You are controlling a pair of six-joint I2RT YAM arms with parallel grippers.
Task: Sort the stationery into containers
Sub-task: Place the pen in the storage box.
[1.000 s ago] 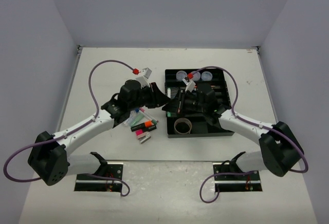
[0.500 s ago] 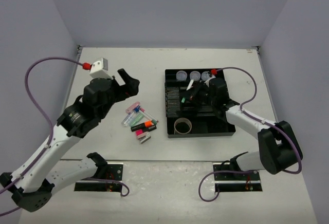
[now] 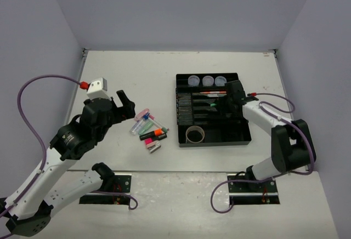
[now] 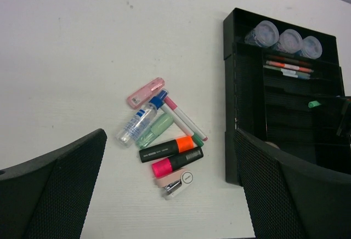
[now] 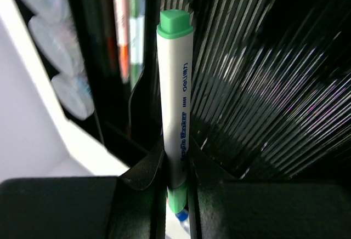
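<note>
Fingers (image 4: pixel 55 184) of the left gripper (image 3: pixel 125 103) are standing wide apart, holding nothing, hovering over the white table (image 3: pixel 164 69) to the left of a loose pile of stationery. In that pile a pink highlighter (image 4: pixel 145 92), a blue-capped bottle (image 4: pixel 140 121), a pale green highlighter (image 4: pixel 156 130) and a pink-tipped pen (image 4: pixel 184 119) are lying close together. Nearer the arms, an orange highlighter (image 4: pixel 167 148), a magenta highlighter (image 4: pixel 176 162) and a small pink and silver stapler are lying side by side. To the right, the black organiser tray (image 3: pixel 214 142) is holding a tan tape roll (image 3: pixel 194 135) in its near left section, three clear tubs (image 3: pixel 207 80) along its far end, and thin pens (image 3: pixel 211 92) in a long slot. Over the tray's ribbed slots the right gripper (image 5: pixel 176 168) is pinching a green-capped white marker (image 5: pixel 175 102).
</note>
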